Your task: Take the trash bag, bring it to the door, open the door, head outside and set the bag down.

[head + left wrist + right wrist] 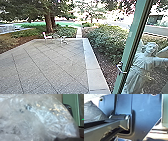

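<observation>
A translucent, crinkled trash bag [41,119] spreads large and close across the left wrist view, covering most of what lies behind it. In the right wrist view, a dark, shiny piece of plastic [92,111] lies beside the robot's own plate. The door's green frame [132,42] slants along the right of the head view, with a metal handle [121,68] on it. Whether either gripper is open or shut cannot be made out.
Paving [50,65] stretches ahead, bordered on the right by a pale stone curb [91,61] and bushes [107,40]. White chairs [47,37] stand near a tree at its far end. A pale winged statue [147,60] shows behind the door's glass.
</observation>
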